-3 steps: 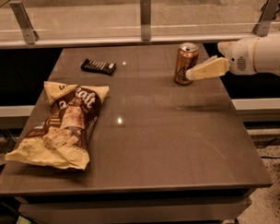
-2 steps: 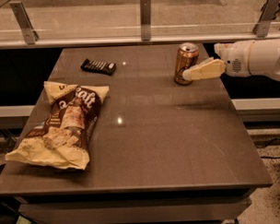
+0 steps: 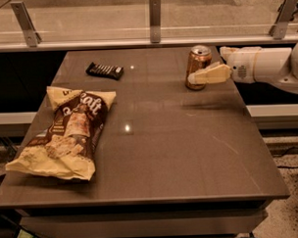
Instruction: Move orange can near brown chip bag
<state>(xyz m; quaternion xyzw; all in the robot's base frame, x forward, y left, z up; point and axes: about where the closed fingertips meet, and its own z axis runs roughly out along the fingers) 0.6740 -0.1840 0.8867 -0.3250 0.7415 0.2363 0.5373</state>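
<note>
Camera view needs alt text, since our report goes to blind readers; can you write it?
A white robot arm reaches in from the right, its gripper at an upright orange can at the far right of the table. A pale yellow and brown chip bag lies flat at the near left, a black candy bar beyond it.

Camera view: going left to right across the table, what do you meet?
chip bag → candy bar, farther back → can → pincer, at the can's right side, with its arm extending off the right edge.
</note>
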